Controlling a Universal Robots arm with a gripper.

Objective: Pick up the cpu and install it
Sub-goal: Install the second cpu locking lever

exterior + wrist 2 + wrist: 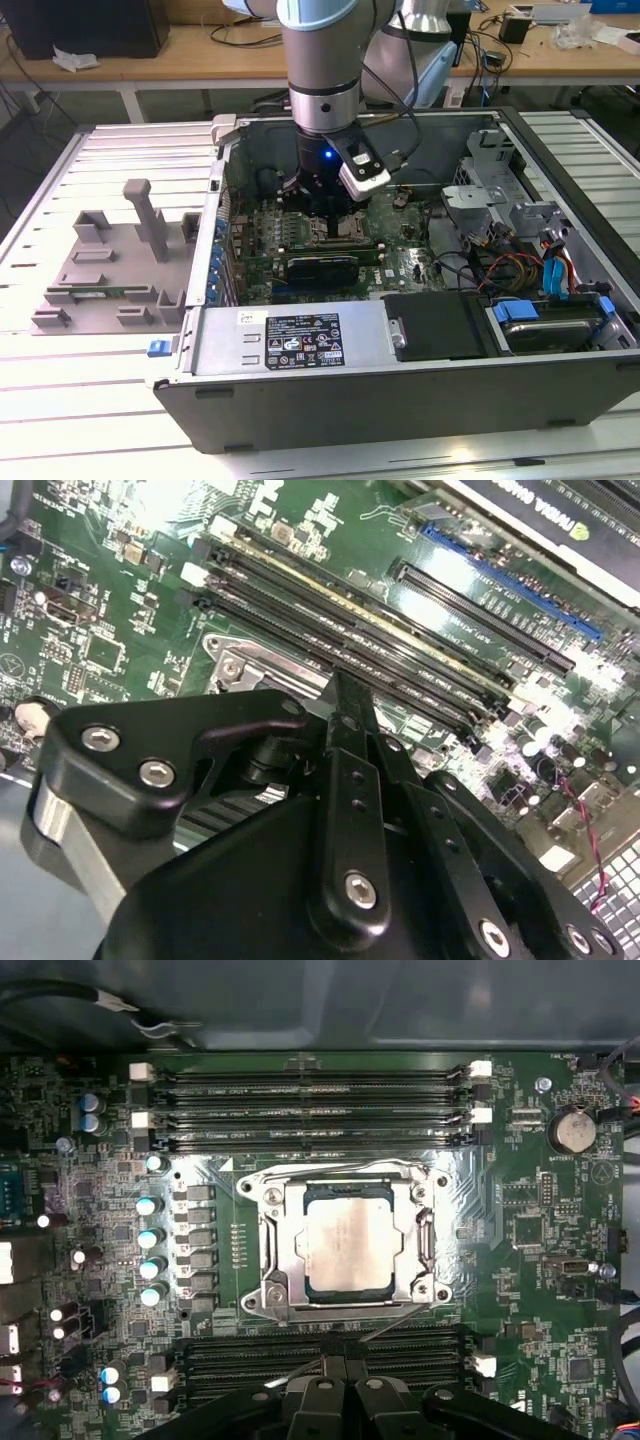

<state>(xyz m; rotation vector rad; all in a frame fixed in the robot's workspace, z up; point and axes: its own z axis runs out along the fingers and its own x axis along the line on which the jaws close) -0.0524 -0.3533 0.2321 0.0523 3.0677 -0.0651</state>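
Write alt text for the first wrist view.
A silver-topped cpu sits inside the metal-framed socket at the middle of a green motherboard, with black memory slots on two opposite sides of it.

Light: bright overhead, even across the motherboard [120,1290].
Glare: silver cpu [350,1245] lid shines.
Focus: gripper [345,695] body looms, soft.

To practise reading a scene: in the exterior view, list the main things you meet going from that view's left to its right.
Grey tray → blue clip → gripper over the motherboard → blue drive caddy.
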